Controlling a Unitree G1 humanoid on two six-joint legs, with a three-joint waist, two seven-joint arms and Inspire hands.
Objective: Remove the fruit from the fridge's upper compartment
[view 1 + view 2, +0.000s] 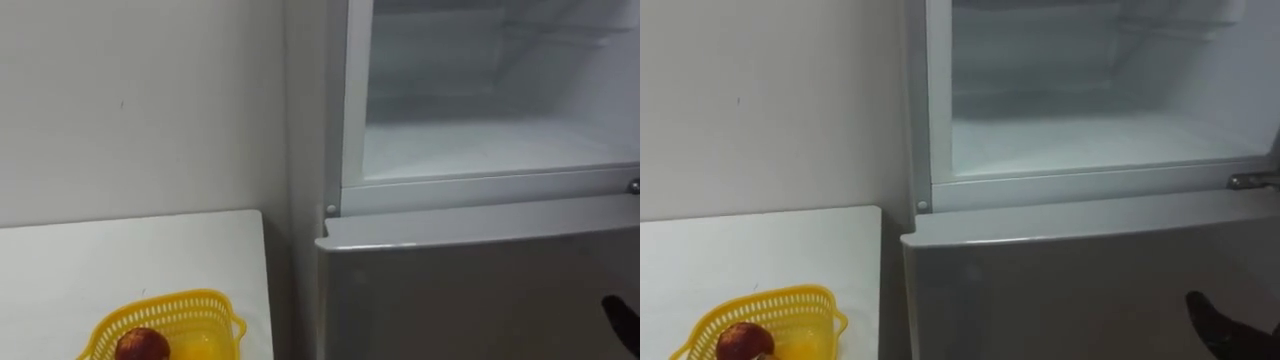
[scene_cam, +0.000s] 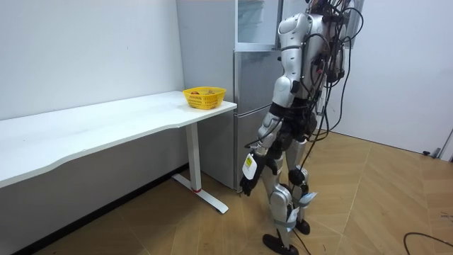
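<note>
White wall backs a tall silver fridge (image 1: 480, 290); its upper compartment (image 1: 500, 140) stands open, white inside, up and left of the dark right hand (image 1: 622, 320), whose fingers I cannot tell as open or shut. Far left of them, a yellow plastic mesh basket (image 1: 205, 320) on the white table (image 1: 120, 260) holds a round red fruit (image 1: 142, 345). The left hand (image 2: 249, 183) hangs low by the fridge's lower door, its fingers equally unclear.

One each: fridge (image 1: 480, 290), table (image 1: 120, 260), basket (image 1: 218, 302), red fruit (image 1: 143, 345).
</note>
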